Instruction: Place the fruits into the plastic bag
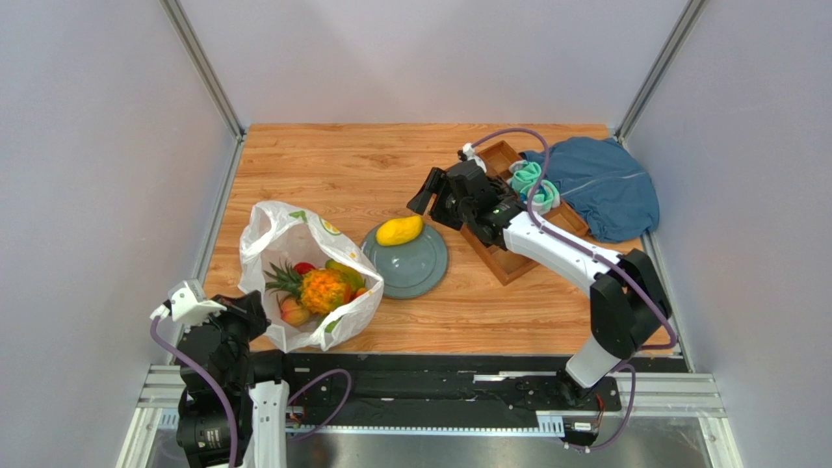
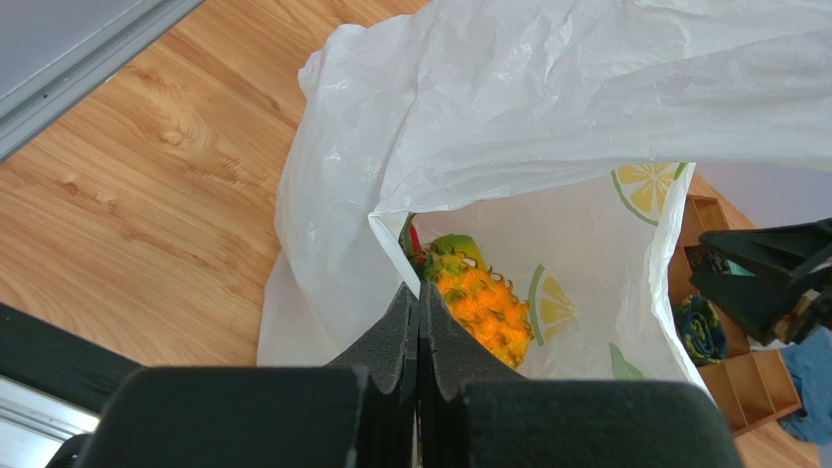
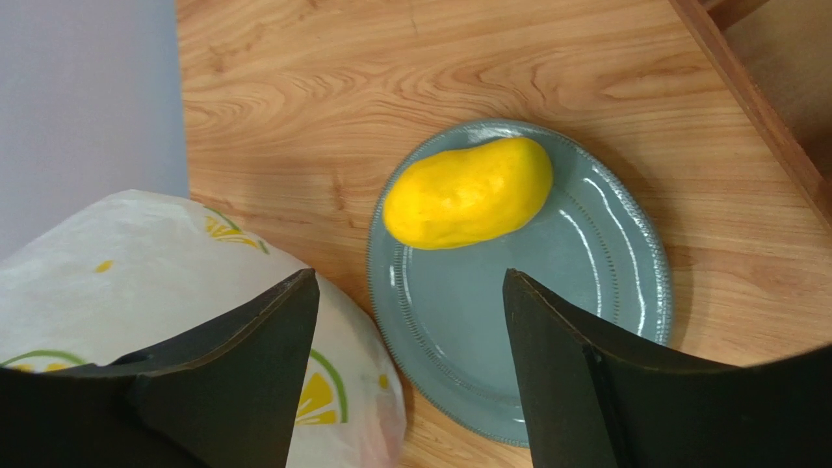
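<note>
The white plastic bag (image 1: 278, 232) with citrus prints stands open at the left of the table. Inside it lie an orange pineapple (image 1: 324, 291), a peach (image 1: 293, 312), a red fruit (image 1: 305, 267) and a green-yellow one (image 1: 345, 274). My left gripper (image 1: 254, 314) is shut on the bag's near rim; in the left wrist view its fingertips (image 2: 418, 292) pinch the thin plastic bag (image 2: 508, 107) just before the pineapple (image 2: 485, 304). A yellow mango (image 1: 399, 230) lies on a grey-green plate (image 1: 422, 265). My right gripper (image 1: 431, 201) hangs open just above and beyond the mango (image 3: 467, 192), nothing between its fingers.
A wooden tray (image 1: 508, 261) sits right of the plate, under the right arm, with rolled teal socks (image 1: 532, 183) at the middle of its right side. A blue cloth (image 1: 603, 185) lies at the back right. Metal frame posts and grey walls border the table.
</note>
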Controlling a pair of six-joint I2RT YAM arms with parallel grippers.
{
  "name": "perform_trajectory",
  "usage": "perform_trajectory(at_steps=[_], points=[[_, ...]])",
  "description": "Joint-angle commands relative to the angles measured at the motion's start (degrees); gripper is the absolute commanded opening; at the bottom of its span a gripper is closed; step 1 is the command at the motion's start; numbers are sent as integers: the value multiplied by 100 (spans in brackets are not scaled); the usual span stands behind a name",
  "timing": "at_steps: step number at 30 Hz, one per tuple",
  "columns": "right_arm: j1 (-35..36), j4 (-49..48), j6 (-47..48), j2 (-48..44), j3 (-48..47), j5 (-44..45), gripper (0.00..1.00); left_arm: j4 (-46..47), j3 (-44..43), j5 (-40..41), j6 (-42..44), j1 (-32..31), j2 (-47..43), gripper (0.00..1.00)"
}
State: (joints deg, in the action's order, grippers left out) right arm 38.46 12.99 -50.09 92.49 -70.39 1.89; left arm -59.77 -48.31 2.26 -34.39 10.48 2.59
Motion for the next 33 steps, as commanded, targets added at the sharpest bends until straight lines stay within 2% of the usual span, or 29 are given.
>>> perform_trajectory(at_steps=[1,6,12,24,33], points=[[-136,-139,8,436,-141,-347,75,114,-46,73,-59,-11,101,0],[-225,-25,-370,1068,-396,-707,78,123,-46,73,-59,-11,119,0],[-225,256,-801,1605,-774,-699,79,123,-46,73,-50,-11,137,0],[-233,818,-1863,2124,-1055,-374,80,132,-46,64,-33,-11,145,0],[-216,1214,-2295,2335,-1398,-198,80,158,-38,20,3,-11,145,0]])
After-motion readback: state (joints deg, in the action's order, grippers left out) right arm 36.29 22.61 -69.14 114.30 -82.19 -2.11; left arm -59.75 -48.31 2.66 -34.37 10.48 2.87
